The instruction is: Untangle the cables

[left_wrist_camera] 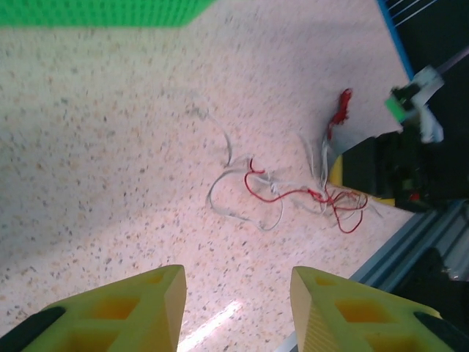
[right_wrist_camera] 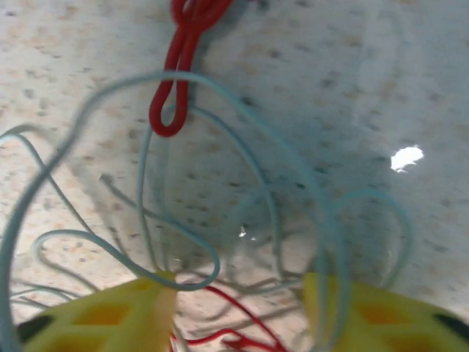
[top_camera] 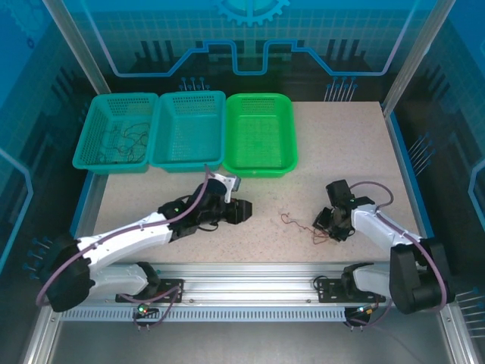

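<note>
The right gripper (right_wrist_camera: 238, 290) has its yellow fingers spread wide over the cables (right_wrist_camera: 278, 191), a loose knot of hair-thin pale and red wires on the speckled beige tabletop (top_camera: 341, 152) in front of the right arm. Loops run between the fingers but none is pinched, and the left gripper (left_wrist_camera: 236, 282) stands equally wide, short of the knot. The wires look near weightless, limp and springy, apt to slip from a shallow pinch, so a single strand at a free outer loop, such as the folded red wire (right_wrist_camera: 183, 66), seems a better hold than the crossed middle.
</note>
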